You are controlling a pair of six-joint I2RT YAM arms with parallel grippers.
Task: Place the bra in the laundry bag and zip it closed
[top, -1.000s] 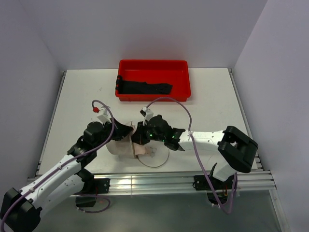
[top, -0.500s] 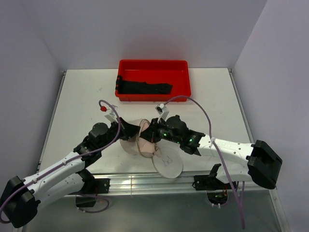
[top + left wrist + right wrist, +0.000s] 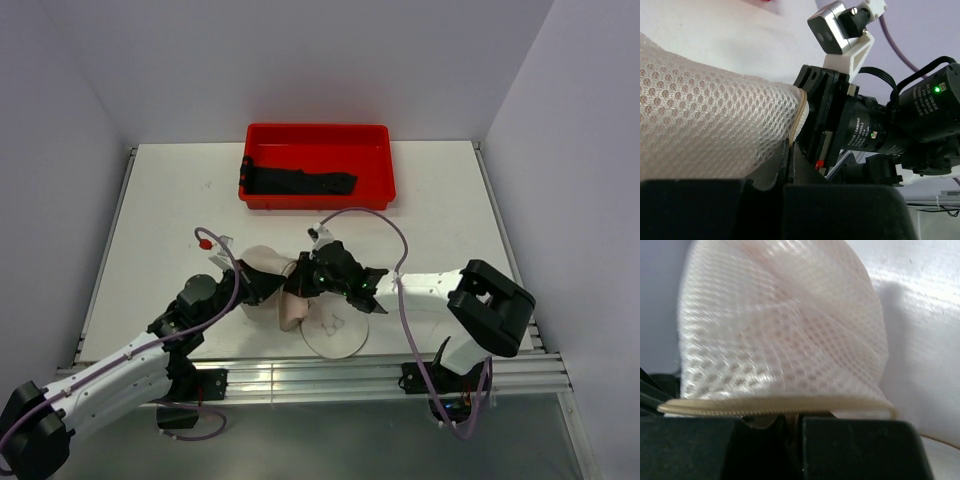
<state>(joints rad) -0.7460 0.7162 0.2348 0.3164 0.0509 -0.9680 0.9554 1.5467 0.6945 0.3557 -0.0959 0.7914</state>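
Near the table's [image 3: 170, 200] front edge, both grippers are clamped on the laundry bag's [image 3: 260, 264] tan zip rim. The pale pink bra [image 3: 291, 312] sits in the bag's mouth, and the lid [image 3: 338, 332] lies open.

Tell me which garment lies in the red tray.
The black garment lies in the red tray; the pale pink bra is at the mesh laundry bag.

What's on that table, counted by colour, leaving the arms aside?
Red: 1, tray
Black: 1, item in the tray
White: 1, mesh bag
Pink: 1, bra
Total: 4
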